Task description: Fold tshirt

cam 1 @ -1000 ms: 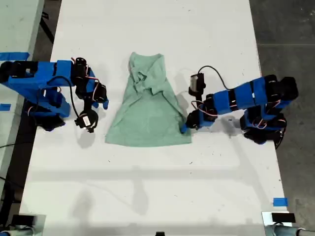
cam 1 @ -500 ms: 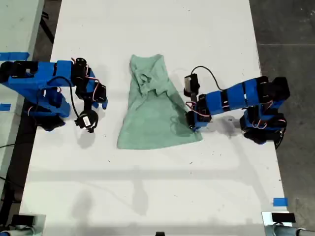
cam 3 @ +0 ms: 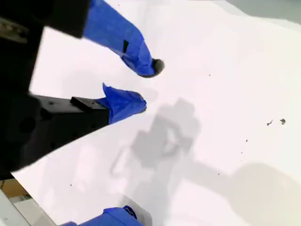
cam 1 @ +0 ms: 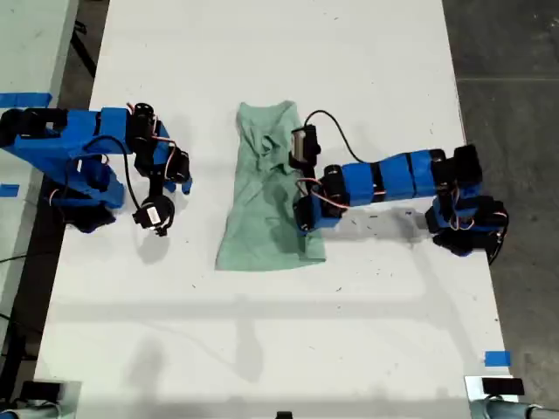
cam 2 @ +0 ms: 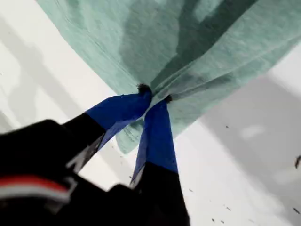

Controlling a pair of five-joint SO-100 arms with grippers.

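One pincer carries a fold of soft cloth; the other waits over bare counter.

Exterior view: the tshirt point(cam 1: 266, 196) lies mid-counter point(cam 1: 262, 349), its side toward 3 o'clock drawn over itself, bunched near the collar at 12 o'clock. My first pincer point(cam 1: 303, 220) sits on its 3 o'clock edge low down; my second pincer point(cam 1: 155, 218) hangs well apart toward 9 o'clock.
First wrist view: the first pincer point(cam 2: 154, 95) is pinched tight on a gathered hem of the tshirt point(cam 2: 197, 42), which drapes limp. I judge it light and floppy, likely to sag and crease, best held at hem corners.
Second wrist view: the second pincer point(cam 3: 141, 87) stands narrowly parted, holding nothing, over bare counter point(cam 3: 225, 94).
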